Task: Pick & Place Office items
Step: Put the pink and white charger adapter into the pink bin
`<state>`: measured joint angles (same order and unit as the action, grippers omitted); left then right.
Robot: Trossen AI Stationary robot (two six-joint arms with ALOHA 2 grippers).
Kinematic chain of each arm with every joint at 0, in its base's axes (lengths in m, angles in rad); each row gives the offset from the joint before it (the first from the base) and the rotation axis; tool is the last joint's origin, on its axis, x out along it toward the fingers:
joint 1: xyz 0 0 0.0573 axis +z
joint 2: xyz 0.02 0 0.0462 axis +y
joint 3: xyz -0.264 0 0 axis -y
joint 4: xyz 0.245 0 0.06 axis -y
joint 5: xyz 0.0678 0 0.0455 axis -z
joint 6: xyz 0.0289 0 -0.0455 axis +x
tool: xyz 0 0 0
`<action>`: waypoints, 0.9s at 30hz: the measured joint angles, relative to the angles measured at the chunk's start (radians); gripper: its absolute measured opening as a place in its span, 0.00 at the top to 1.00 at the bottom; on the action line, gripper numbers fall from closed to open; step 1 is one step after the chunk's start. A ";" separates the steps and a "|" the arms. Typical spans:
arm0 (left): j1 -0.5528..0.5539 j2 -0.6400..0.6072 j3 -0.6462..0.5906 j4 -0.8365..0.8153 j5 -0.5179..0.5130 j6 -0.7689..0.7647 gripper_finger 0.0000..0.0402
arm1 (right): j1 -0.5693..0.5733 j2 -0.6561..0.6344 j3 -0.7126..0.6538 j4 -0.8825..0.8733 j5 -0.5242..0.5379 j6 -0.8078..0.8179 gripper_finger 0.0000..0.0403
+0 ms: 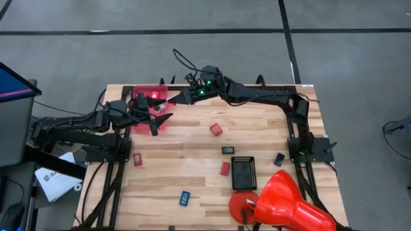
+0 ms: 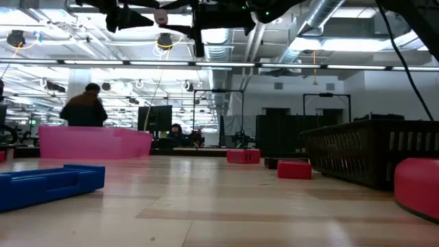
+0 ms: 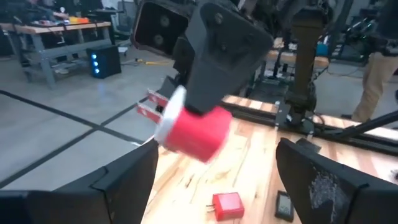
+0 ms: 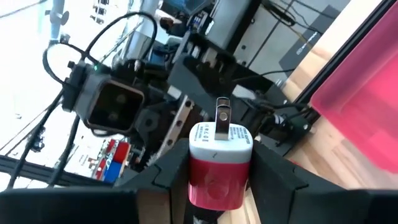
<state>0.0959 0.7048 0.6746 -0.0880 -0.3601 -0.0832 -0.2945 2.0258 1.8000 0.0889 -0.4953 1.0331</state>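
Your red charger plug (image 4: 219,163) sits clamped between the right gripper (image 4: 217,180) fingers, prongs pointing out past the tips, likely so it drops cleanly into the pink bin (image 1: 149,96) just beside. Your left gripper (image 3: 214,180) faces it, fingers spread wide and empty.

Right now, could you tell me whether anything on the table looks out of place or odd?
The big red lamp stands upright on its base at the table's near right corner, beside the black tray. The small items are just scattered. The right gripper holds a red plug adapter near the pink bin, facing the open left gripper.
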 joint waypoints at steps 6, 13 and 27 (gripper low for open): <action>0.000 0.007 0.000 -0.002 -0.083 0.052 0.17 | -0.007 0.000 0.000 0.017 0.003 0.024 0.68; 0.001 0.017 0.000 0.008 -0.273 -0.121 0.16 | -0.003 -0.001 0.000 0.084 0.087 0.023 0.68; -0.087 0.161 0.000 0.226 -0.487 0.034 0.22 | 0.005 -0.002 -0.001 0.159 0.311 0.014 0.68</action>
<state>0.0093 0.8656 0.6748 0.1382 -0.8469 -0.0490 -0.2893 2.0235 1.7988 0.2484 -0.1848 1.0467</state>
